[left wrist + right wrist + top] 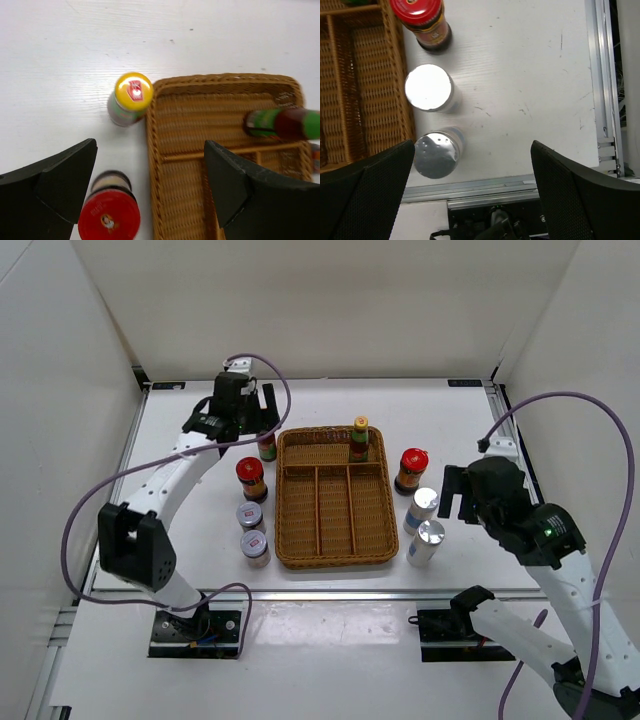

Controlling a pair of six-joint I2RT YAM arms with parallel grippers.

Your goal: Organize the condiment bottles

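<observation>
A slim yellow-capped bottle (359,438) stands in the wicker tray's far compartment and also shows in the left wrist view (282,123). The second yellow-capped bottle (131,97) stands on the table at the tray's far left corner. My left gripper (150,170) is open and empty above it and a red-lidded jar (109,215); in the top view the gripper (255,418) partly hides that bottle. Two silver-lidded jars (250,516) (255,547) stand left of the tray. My right gripper (472,170) is open and empty beside two silver cylinders (428,88) (436,154) and the other red-lidded jar (422,20).
The brown wicker tray (333,540) lies mid-table, with one wide far compartment and three long near ones. Its rim shows in both wrist views (152,165) (400,75). A metal rail (520,187) runs along the table's near edge. White walls enclose the table.
</observation>
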